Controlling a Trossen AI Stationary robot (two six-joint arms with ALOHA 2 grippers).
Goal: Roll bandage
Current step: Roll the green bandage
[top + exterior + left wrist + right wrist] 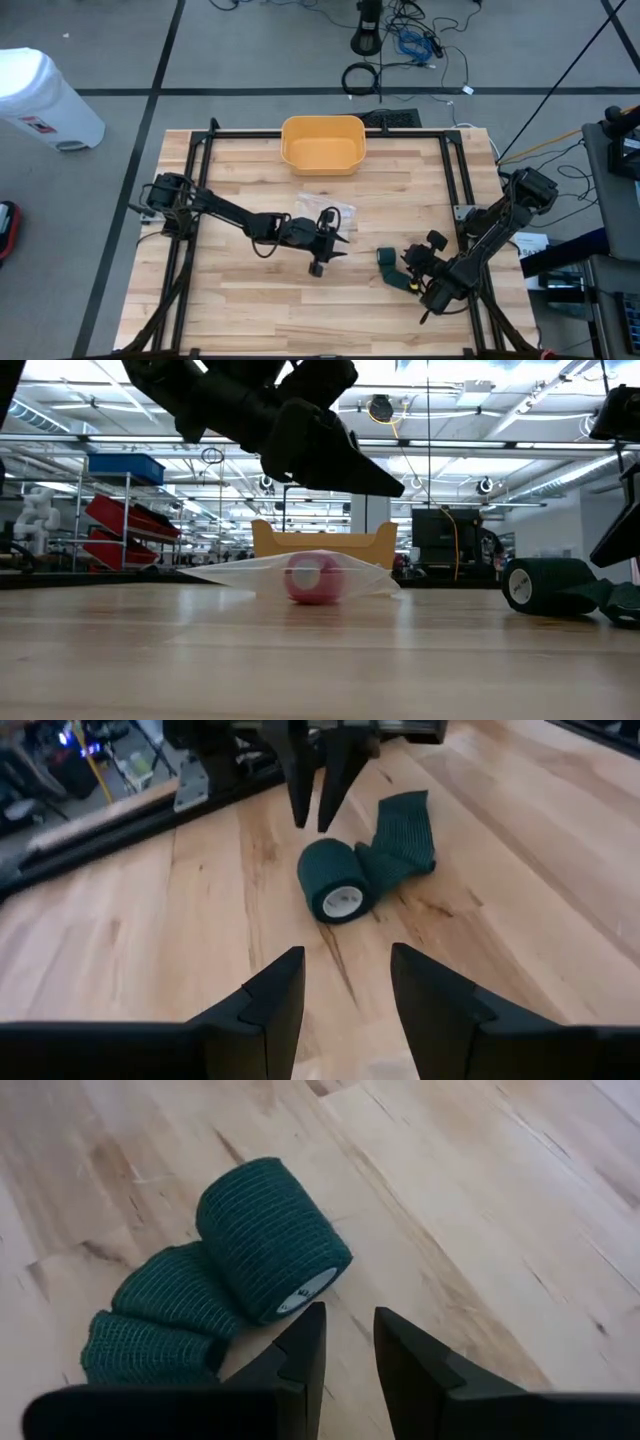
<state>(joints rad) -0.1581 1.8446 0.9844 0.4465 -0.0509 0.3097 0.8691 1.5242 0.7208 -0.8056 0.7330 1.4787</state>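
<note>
Green bandage (388, 262) lies on the worktop (250, 310), lower right of centre, partly unrolled. Right gripper (413, 268) just beside it, jaws narrow, empty. Left gripper (333, 243) near centre, jaws apart, holding nothing, bandage well clear.

You're in a robotics lab: a wooden desk (250, 290) on grey flooring, loose cables (400, 50) at twelve o'clock, a white bin (45, 100) at ten, storage racks (120, 510) and ceiling lights (500, 430) behind.
</note>
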